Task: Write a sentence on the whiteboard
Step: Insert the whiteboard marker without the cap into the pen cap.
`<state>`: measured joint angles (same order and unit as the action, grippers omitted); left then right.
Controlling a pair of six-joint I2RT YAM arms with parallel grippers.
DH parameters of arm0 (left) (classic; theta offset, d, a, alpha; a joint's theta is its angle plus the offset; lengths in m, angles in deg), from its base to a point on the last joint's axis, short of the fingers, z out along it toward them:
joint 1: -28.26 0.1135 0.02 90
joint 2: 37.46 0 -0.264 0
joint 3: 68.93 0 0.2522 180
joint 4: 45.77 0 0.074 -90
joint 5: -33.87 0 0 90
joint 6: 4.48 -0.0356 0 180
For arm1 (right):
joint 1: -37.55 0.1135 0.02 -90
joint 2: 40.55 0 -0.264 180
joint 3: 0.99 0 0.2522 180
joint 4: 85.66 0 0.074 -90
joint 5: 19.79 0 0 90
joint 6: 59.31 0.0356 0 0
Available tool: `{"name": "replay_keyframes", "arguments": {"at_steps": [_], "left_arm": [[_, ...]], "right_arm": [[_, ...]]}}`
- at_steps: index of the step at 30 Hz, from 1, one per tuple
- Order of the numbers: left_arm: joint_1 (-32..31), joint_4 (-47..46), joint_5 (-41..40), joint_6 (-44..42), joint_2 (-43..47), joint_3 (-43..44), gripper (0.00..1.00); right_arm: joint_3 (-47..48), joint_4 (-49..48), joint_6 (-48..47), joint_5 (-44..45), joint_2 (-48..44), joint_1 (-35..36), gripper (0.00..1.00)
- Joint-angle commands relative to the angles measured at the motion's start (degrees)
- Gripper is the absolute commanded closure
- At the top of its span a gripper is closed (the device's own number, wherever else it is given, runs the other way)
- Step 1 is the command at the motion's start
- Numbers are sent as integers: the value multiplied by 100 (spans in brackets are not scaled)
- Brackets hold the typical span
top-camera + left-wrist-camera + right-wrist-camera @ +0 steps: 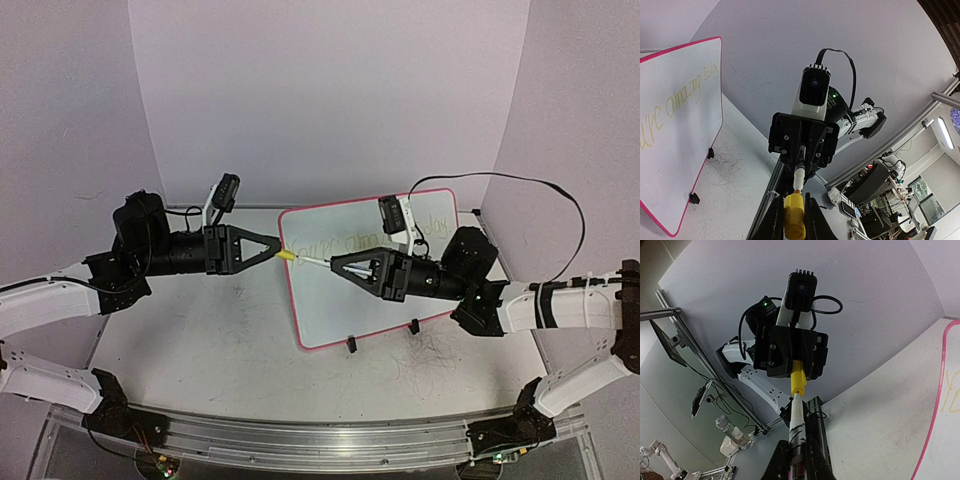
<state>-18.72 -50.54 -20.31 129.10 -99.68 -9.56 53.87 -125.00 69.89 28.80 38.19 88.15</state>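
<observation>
Currently the whiteboard [360,300] lies near the middle of the tabletop [200,330], sentence [362,241] running 9-to-3 along its far edge; left pincer [276,251] clamps the yellow cap [286,256], right pincer [336,265] clamps the marker [312,261], pointing 9 o'clock.

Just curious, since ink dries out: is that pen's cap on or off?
Off, it seems: the nib shows between the yellow cap and the white pen. Fully pushed home? No.

The top camera looks down from behind the arms over the table [200,330]. Each wrist camera stares close at the opposite arm. All three share the marker [310,262], yellow cap [286,256] and whiteboard [340,310].
</observation>
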Motion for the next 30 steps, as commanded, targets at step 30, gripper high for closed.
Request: {"name": "replay_keyframes", "arguments": {"at_steps": [30], "left_arm": [[-83,-294,100,-8,15,-87,100]], "right_arm": [[476,206,-381,625,-109,164,100]]}}
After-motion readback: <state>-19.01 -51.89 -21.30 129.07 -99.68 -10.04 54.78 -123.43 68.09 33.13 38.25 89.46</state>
